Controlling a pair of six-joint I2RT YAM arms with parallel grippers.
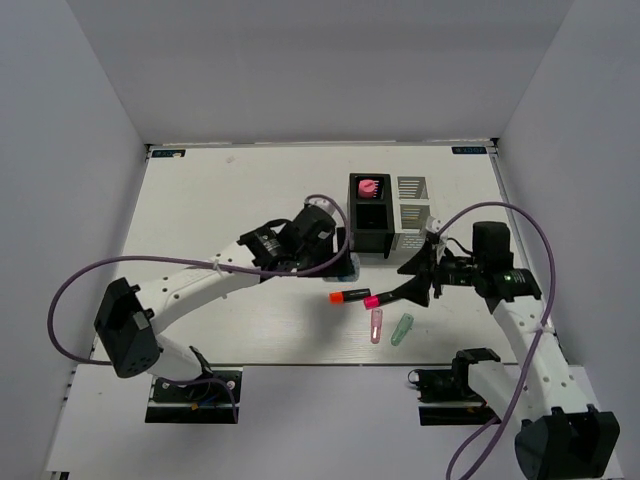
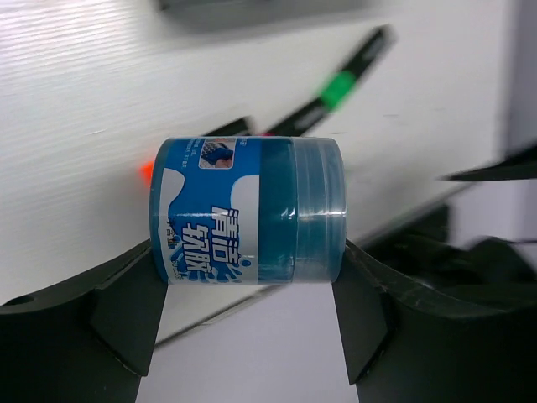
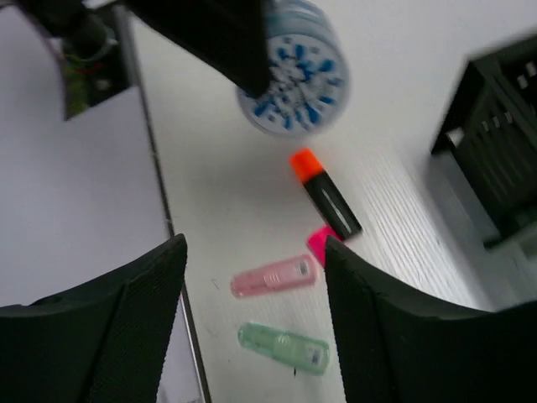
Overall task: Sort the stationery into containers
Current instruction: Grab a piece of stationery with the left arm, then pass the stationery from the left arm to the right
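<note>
Left gripper point(image 2: 252, 277) is clamped on the squat blue-and-white labelled jar of cleaning gel point(image 2: 248, 210), its axis running finger to finger. The joined black-and-silver mesh organiser block point(image 1: 370, 238) sits just right and beyond it (left arm's right beside it). Right gripper point(image 3: 256, 252) hangs spread open, empty.

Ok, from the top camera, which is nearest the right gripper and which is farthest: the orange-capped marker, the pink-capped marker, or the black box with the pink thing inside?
From the right gripper:
1. the pink-capped marker, close beside its fingertip.
2. the orange-capped marker, a bit further left.
3. the black compartment holding the pink thing, far behind both markers.
</note>
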